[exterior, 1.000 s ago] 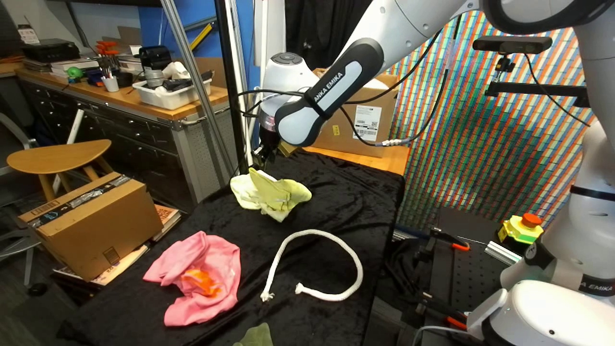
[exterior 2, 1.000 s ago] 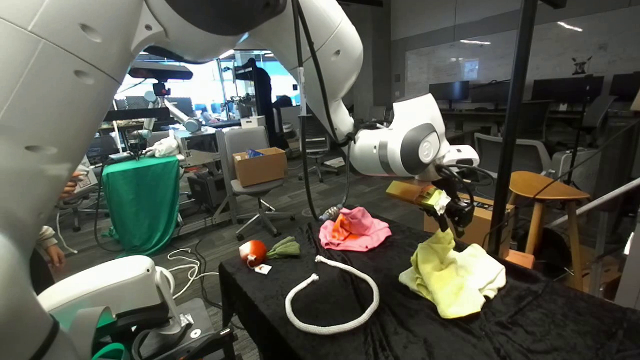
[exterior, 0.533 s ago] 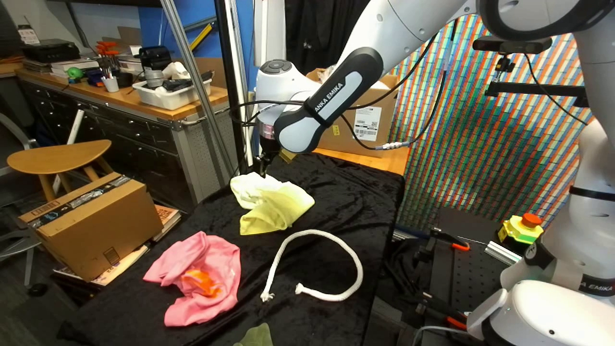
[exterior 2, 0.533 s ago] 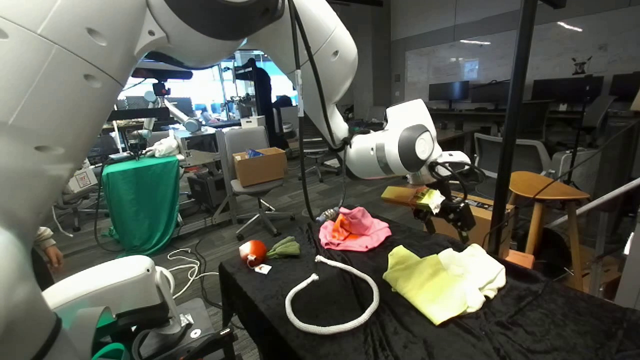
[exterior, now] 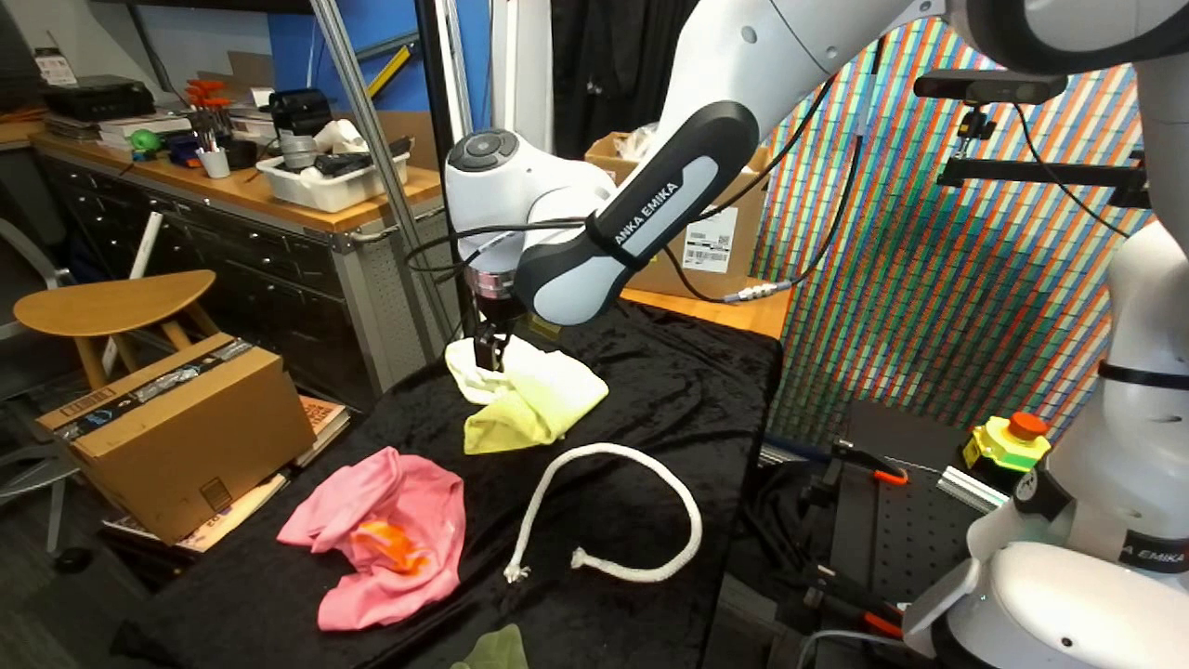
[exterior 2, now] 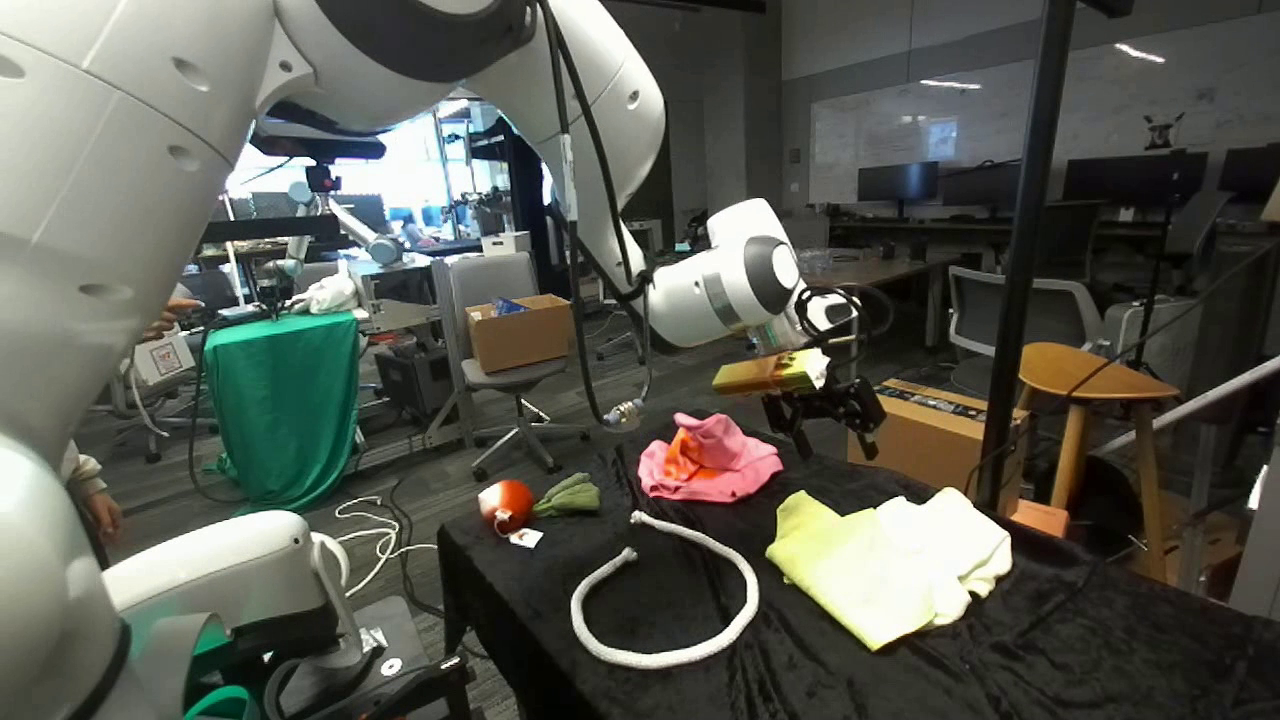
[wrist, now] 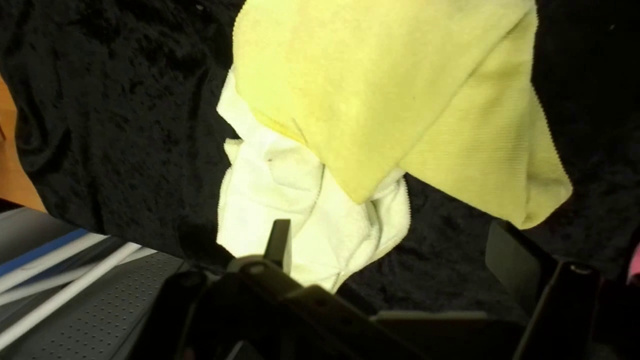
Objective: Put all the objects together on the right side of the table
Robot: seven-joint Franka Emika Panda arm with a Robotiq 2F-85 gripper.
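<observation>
Gripper [exterior 2: 836, 447] hangs spread and empty, clear of the yellow-white cloth heap [exterior 2: 890, 570] below it, rope [exterior 2: 650, 660] and pink cloth [exterior 2: 720, 475] farther off; if it sweeps low from here, I'd expect a limp edge to snag and drag across the table [exterior 2: 1100, 640].

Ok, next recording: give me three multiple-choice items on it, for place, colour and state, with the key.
1. What does the white rope lie on?
A) Floor
B) Stool
C) Black-draped table

2. What colour is the patch on the pink cloth?
A) Orange
B) Blue
C) Green

3. The end effector is:
A) shut on the white rope
B) open
C) shut on the pink cloth

1 C: both exterior views show it there.
2 A: orange shows in both exterior views.
3 B: its jaws stand wide apart in the wrist view.
</observation>
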